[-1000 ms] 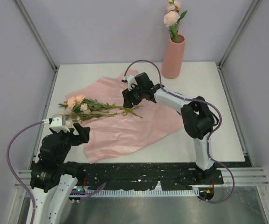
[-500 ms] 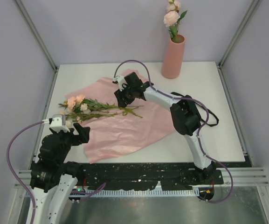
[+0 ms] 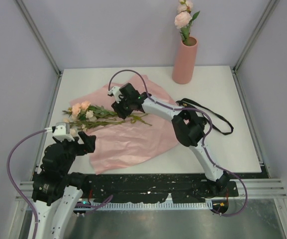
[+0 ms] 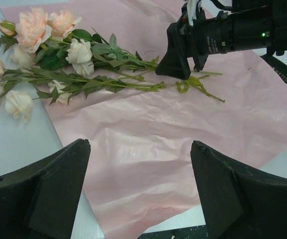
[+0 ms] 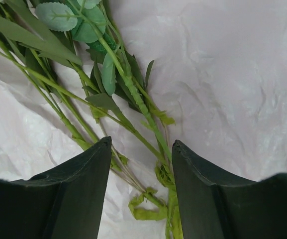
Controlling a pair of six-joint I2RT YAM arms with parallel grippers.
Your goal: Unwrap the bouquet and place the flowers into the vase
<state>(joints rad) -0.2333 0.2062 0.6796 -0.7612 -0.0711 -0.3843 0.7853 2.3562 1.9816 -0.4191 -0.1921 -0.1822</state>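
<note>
We see the flowers (image 3: 91, 115) lying flat on the opened pink paper (image 3: 133, 142). Their long axis runs across the table (image 3: 238, 144), with the blooms toward the left arm's side and the cut ends pointing toward the middle.

The right gripper (image 5: 141, 149) hangs directly above the stem end of the bunch, reaching in from the right and tipped down onto it. Its jaws stand about half open and straddle the stems crosswise. From its wrist camera, several thin green stems and leaves pass through the gap between the fingers. One stem runs close along the inner edge of the right-hand finger; we cannot tell whether it touches. Nothing is clamped yet.

The left gripper (image 4: 139, 149) is the nearer to the blooms, but it waits above the near edge of the paper, jaws wide, empty and touching nothing.

The vase (image 3: 185, 60) stands upright at the back of the table, right of centre, well apart from the bunch, with placed roses (image 3: 183, 19) rising from its mouth. A black ribbon (image 3: 218, 119) lies loose on the table behind the right arm.

In our judgement, the coming move is a closing pinch on the stems. The lift must then swing the blooms up and the cut ends down for the trip to the vase.
</note>
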